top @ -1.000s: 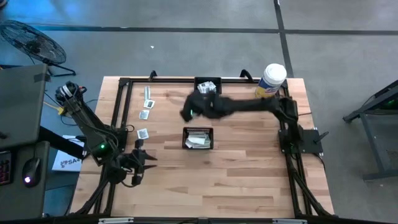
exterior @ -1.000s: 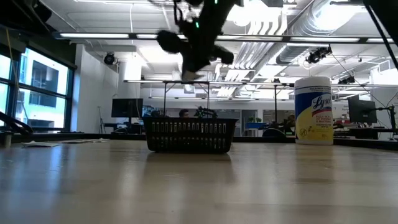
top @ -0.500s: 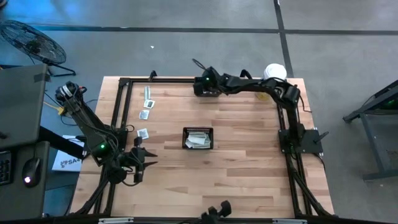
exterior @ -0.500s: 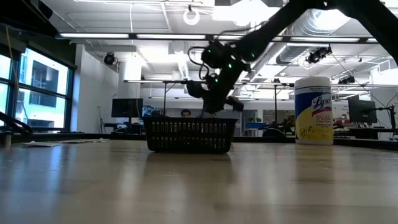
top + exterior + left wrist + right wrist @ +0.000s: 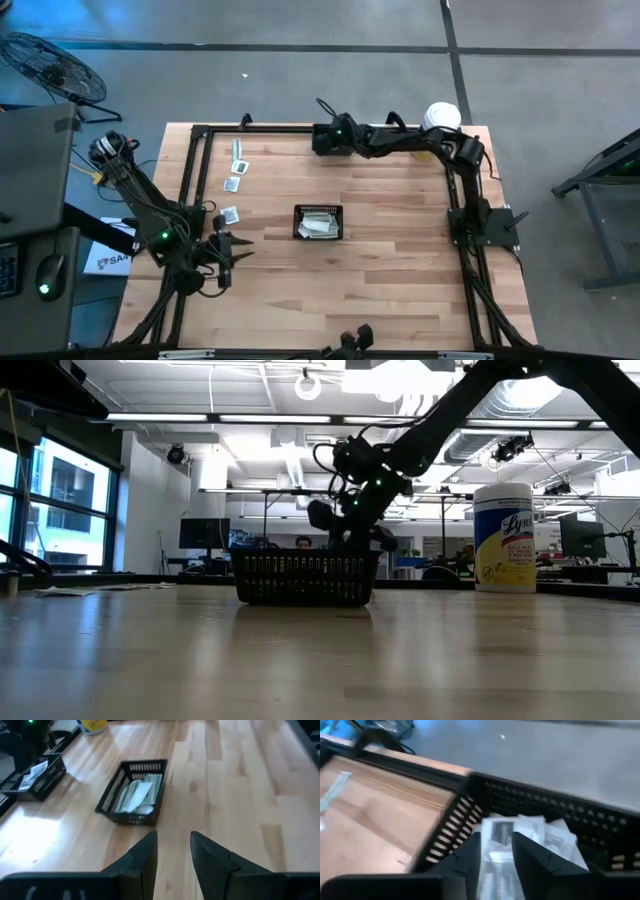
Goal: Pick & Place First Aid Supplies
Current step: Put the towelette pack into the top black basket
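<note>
The far basket (image 5: 322,138) sits mostly hidden under the right gripper (image 5: 328,136), apparently.

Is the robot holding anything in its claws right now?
No. The left gripper is open over bare table. The right gripper is open above the far basket, a packet lying loose between its fingers.

Overhead cam straight down, far; low cam level at tabletop; wrist cams close behind own fingers. Centre basket (image 5: 319,222) shared by overhead, low, left wrist.
</note>
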{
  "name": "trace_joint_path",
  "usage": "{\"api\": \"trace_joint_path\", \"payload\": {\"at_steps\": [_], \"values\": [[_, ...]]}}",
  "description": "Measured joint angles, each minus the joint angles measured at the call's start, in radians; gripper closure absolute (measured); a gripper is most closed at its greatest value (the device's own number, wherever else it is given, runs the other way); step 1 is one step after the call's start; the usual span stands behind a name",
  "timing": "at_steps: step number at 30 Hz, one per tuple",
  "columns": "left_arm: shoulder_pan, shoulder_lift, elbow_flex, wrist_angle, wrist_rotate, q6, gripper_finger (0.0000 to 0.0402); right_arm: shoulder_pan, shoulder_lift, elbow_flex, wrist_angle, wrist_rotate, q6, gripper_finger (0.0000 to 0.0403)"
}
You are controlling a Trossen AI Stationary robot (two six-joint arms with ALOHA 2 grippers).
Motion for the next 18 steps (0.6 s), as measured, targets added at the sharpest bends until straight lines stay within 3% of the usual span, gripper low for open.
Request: {"api": "trace_joint_path", "payload": {"at_steps": [4, 10, 14, 18], "values": [[0.0, 0.0, 0.0, -0.108, -0.007, -0.103, 0.0289, 0.032, -0.073, 0.003, 0.005, 0.017, -0.057, 0.0282], [0.0, 0.0, 0.0, -0.192, -0.032, -0.24, 0.0289, 0.03, -0.155, 0.006, -0.123, 0.076, -0.045, 0.0288], [0.0, 0.0, 0.0, -0.187, -0.06, -0.242, 0.0289, 0.004, -0.146, 0.005, -0.176, 0.014, -0.024, 0.0304], [0.0, 0.0, 0.0, -0.178, -0.157, -0.258, 0.0289, -0.02, -0.096, 0.065, -0.291, -0.102, 0.019, 0.0323]]}}
